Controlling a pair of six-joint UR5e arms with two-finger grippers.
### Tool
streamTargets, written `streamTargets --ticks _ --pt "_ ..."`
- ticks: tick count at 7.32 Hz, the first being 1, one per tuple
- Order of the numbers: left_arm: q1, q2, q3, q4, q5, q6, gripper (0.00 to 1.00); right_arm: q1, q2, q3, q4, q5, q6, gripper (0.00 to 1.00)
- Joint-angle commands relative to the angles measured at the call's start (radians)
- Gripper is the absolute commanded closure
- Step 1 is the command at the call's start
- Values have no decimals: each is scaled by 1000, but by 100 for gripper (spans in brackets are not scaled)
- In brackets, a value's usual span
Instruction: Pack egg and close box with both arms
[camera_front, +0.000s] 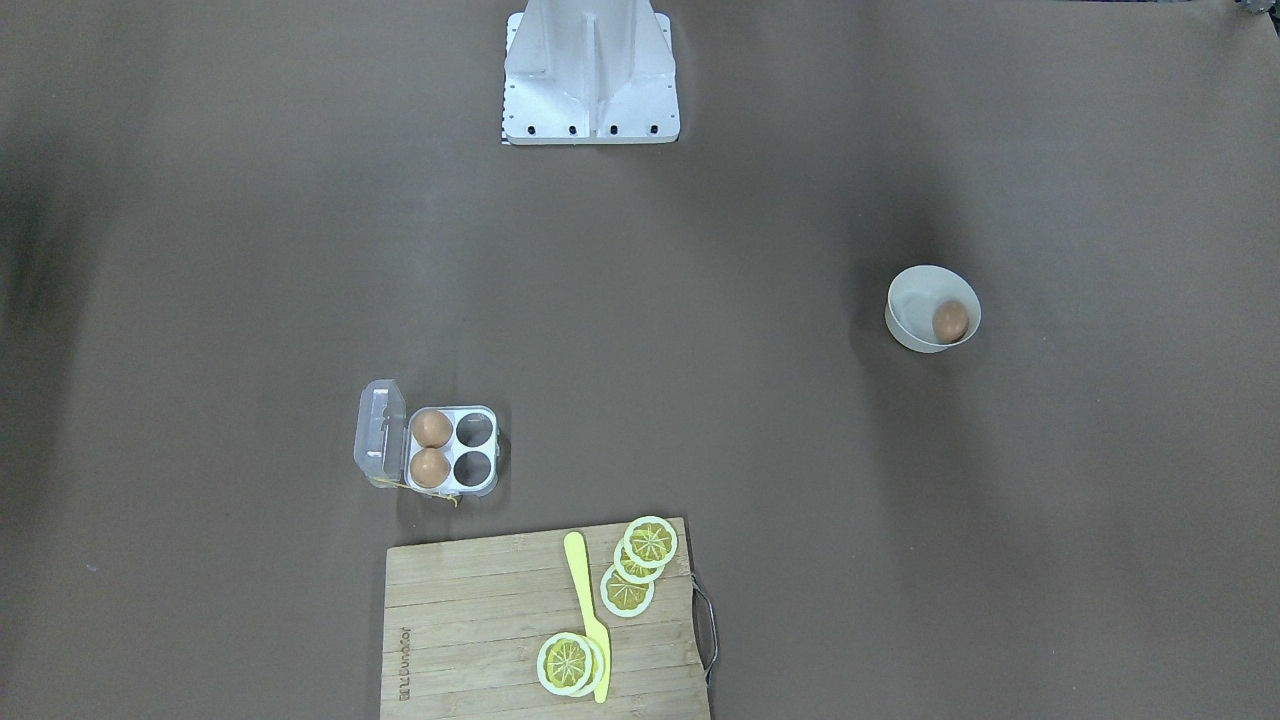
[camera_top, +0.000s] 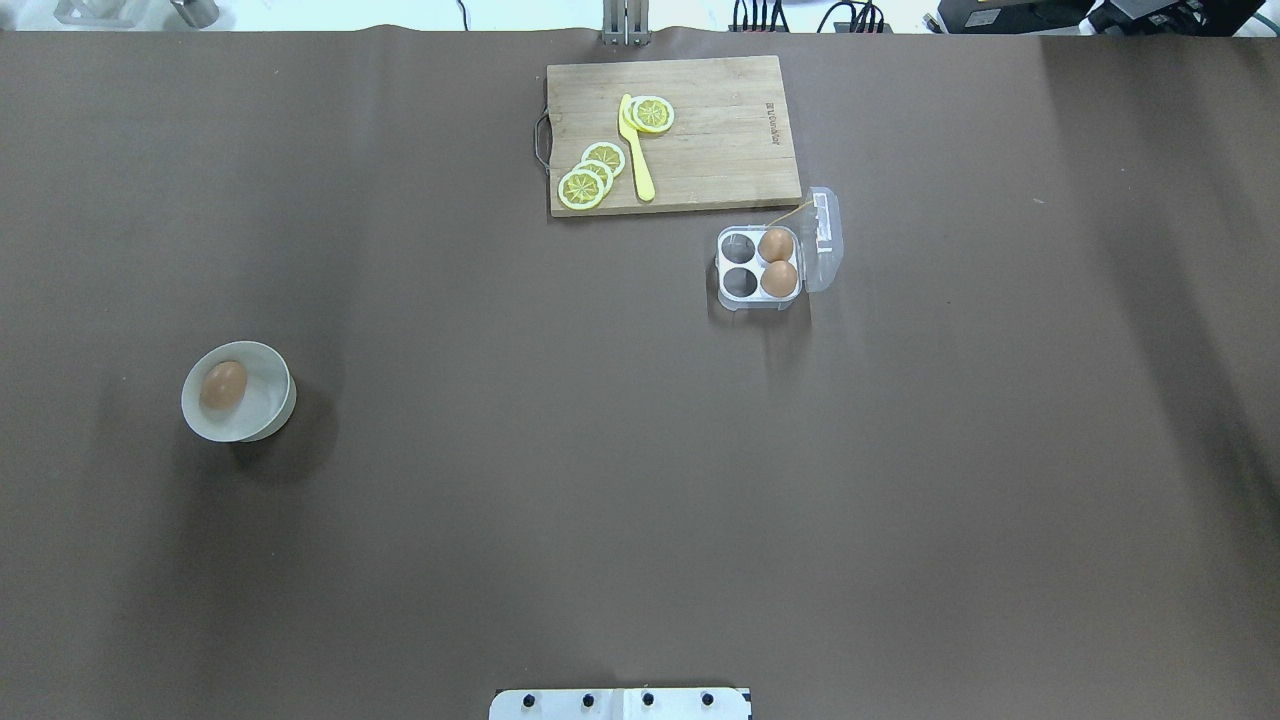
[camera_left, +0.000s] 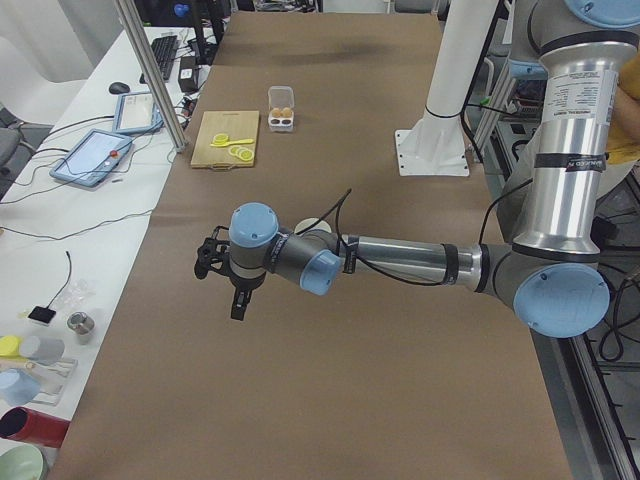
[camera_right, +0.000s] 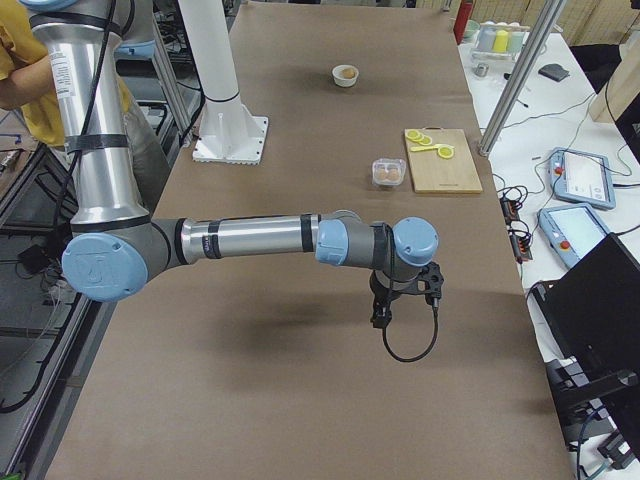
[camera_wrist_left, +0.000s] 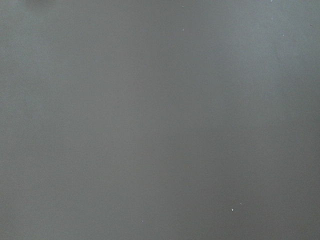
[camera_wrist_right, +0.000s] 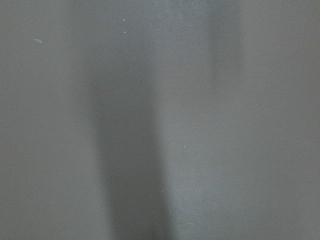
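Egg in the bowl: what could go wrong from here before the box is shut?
The egg lies loose in a round bowl, so it may roll when gripped. It sits far from the box: a long carry or hand-over. The yellow thread by the open lid could catch as it closes.

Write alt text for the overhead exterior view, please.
An open egg box with two brown eggs sits right of centre on a brown table; a third egg lies in a white bowl at left. A cutting board with lemon slices lies at the far edge.
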Motion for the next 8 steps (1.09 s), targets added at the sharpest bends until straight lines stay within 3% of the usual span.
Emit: streamTargets --ticks 1,5,8 --pt "0 -3 -4 1 -2 -2 2 -1 -5 -1 0 0 -2 0" --pt "15 -32 -36 1 -9 -3 2 0 -13 7 0 0 -5 0" --pt "153 -74 -72 1 -8 -6 3 -1 -22 15 2 0 1 0"
